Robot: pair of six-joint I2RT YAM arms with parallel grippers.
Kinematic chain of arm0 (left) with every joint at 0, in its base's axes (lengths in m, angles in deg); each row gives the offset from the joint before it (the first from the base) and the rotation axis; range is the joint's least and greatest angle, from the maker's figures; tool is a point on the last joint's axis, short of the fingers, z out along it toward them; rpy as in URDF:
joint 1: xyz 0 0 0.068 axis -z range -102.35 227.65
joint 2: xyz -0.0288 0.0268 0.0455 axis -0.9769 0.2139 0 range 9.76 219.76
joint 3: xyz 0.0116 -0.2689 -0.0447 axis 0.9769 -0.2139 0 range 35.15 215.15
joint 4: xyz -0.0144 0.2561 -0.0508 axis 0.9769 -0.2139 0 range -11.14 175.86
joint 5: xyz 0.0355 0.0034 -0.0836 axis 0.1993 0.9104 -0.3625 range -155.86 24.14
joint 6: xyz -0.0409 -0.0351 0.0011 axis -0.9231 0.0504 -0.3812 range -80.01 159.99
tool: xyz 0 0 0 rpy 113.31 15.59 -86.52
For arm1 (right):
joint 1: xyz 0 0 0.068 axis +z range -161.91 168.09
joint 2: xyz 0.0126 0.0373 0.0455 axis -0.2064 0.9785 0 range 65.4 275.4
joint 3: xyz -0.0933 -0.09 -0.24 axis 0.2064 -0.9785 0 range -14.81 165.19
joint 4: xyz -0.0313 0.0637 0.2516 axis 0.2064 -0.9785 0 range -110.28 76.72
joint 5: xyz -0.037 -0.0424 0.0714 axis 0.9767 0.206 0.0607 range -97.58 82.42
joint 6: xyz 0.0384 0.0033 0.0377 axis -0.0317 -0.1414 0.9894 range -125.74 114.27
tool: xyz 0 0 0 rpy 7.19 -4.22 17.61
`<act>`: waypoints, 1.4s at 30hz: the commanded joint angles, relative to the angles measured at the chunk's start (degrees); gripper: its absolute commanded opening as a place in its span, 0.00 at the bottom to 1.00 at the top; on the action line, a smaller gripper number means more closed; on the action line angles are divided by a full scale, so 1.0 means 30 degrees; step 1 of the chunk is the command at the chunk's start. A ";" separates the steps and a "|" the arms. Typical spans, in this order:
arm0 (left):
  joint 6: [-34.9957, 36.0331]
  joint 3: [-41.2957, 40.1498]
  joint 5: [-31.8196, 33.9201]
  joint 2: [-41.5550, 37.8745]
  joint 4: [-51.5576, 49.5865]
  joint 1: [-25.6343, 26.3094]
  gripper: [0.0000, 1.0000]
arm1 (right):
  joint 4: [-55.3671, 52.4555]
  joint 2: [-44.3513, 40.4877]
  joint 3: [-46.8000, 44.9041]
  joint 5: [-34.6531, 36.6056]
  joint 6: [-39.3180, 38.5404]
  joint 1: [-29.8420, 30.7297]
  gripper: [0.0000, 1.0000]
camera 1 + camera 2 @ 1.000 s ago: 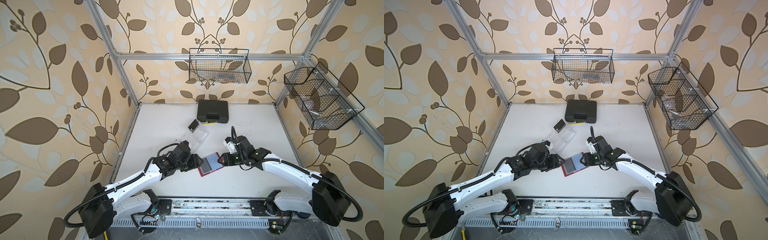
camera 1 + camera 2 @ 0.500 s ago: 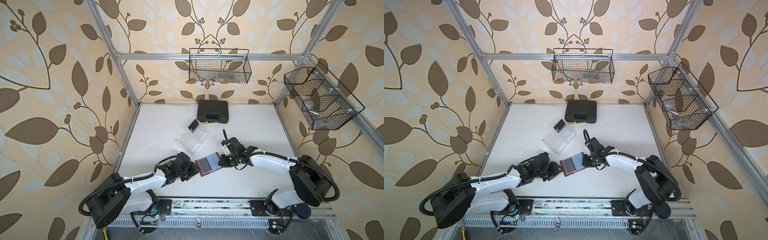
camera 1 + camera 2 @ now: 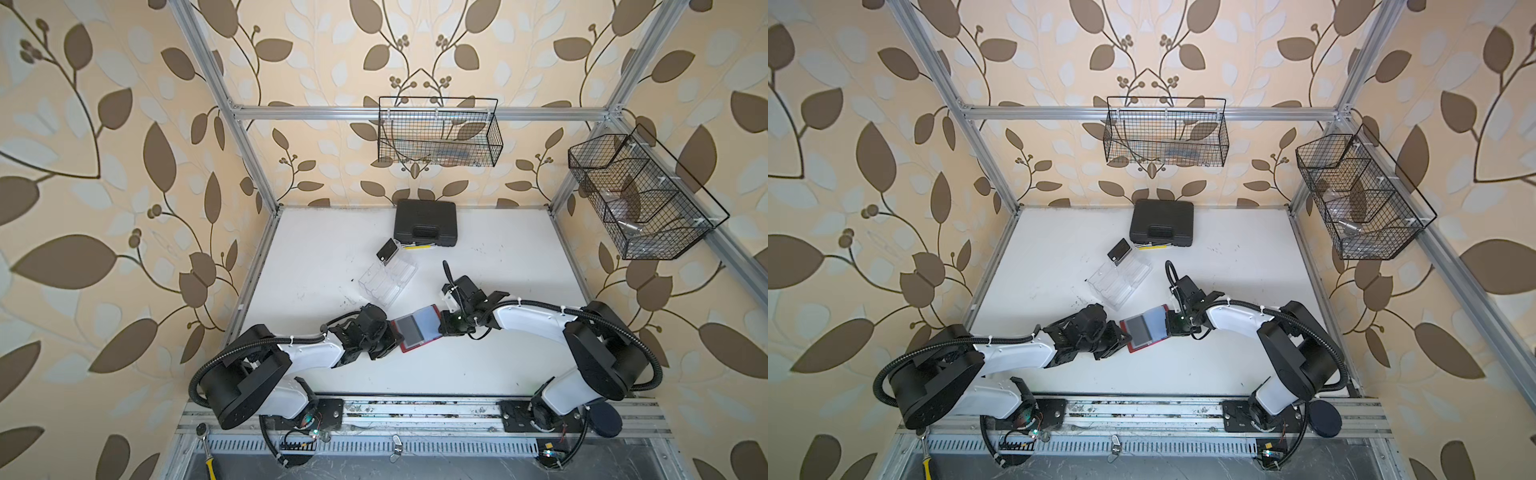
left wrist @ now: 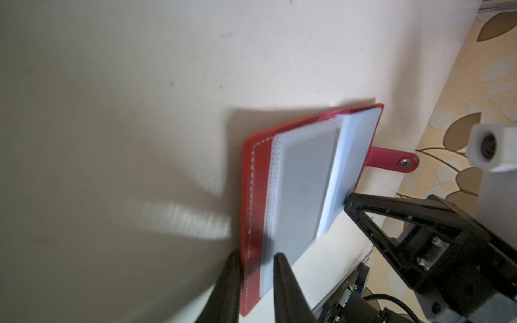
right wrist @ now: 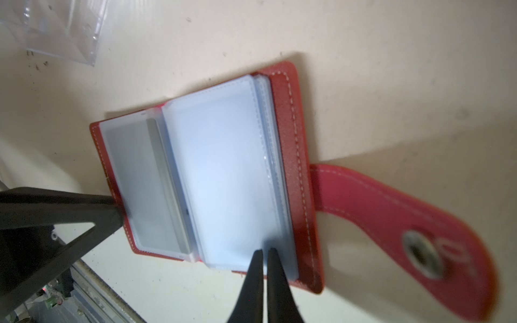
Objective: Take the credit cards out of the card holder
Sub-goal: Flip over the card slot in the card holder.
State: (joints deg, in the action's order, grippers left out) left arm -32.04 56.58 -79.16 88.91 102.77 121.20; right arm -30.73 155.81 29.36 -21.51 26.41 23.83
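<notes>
In both top views the red card holder [image 3: 417, 329] [image 3: 1147, 330] lies open and flat on the white table [image 3: 498, 257], in its front half, between the two grippers. Its clear bluish sleeves face upward. Through the sleeve on the side of the left arm a dark grey rectangle [image 4: 305, 190] of card shape is seen. The sleeve on the side of the right arm looks pale. The red strap tab [image 5: 391, 218] lies on the table at the right arm's side, with its metal snap showing.

The left gripper [image 4: 256, 258] stands at the outer edge of the cover. Its two fingers are a small way apart, and the red edge together with the border of the sleeves lies between them. Whether they press on it, the pictures do not show clearly. The right gripper [image 5: 263, 251] has its fingers almost together, with only a thin slit between, and the tips are at the border of the top pale sleeve. Whether a sleeve leaf is pinched there cannot be told.

Behind the card holder, apart from it, stands a clear acrylic tray [image 3: 388, 278], and a small black card [image 3: 386, 251] leans at its far end. The lettering on it is too small to read. Farther back, near the rear wall, lies a black plastic case [image 3: 424, 222] with a moulded handle.
</notes>
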 commanded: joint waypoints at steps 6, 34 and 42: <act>-0.0197 -0.0502 -0.0022 0.0949 0.4829 0.0212 0.15 | 0.0669 0.0498 -0.1393 0.0077 0.0486 -0.0367 0.05; 0.1672 0.0673 -0.0893 -0.0048 0.6024 0.0513 0.00 | 0.0824 -0.3539 -0.0931 -0.0627 0.1307 -0.1228 0.62; 0.1635 0.0842 -0.1125 0.0395 0.6326 0.0513 0.00 | -0.0097 -0.3034 0.0426 -0.0690 0.0401 0.0684 0.74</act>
State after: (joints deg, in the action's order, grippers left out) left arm -27.93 57.35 -80.97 89.96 119.58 121.99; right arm -28.74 145.17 29.20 -23.67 28.70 24.21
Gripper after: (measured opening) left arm 0.047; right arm 0.741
